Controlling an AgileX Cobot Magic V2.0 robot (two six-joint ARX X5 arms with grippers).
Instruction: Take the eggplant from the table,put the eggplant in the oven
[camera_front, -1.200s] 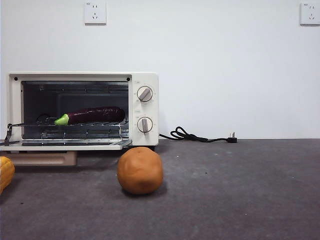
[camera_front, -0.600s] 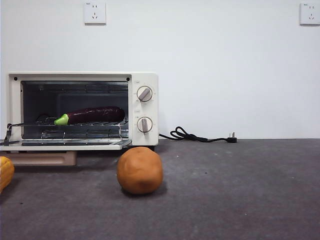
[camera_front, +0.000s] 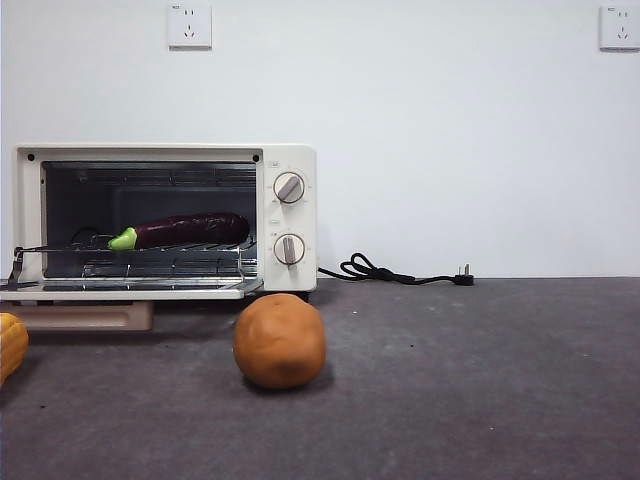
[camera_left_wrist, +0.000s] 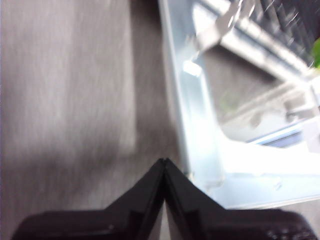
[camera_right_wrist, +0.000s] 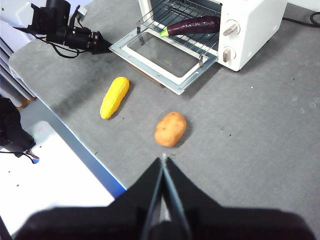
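Jaws pressed together, holding nothing: the left gripper (camera_left_wrist: 164, 162) hangs just beside the corner of the oven's (camera_front: 290, 165) lowered glass door, above the table (camera_front: 480, 380). The right gripper (camera_right_wrist: 163, 159), likewise closed and empty, hovers high over the brown potato (camera_right_wrist: 170, 129) and yellow corn (camera_right_wrist: 114, 97). The eggplant (camera_front: 185, 230) lies on the wire rack inside the oven, stem outward, unmoved since a second ago.
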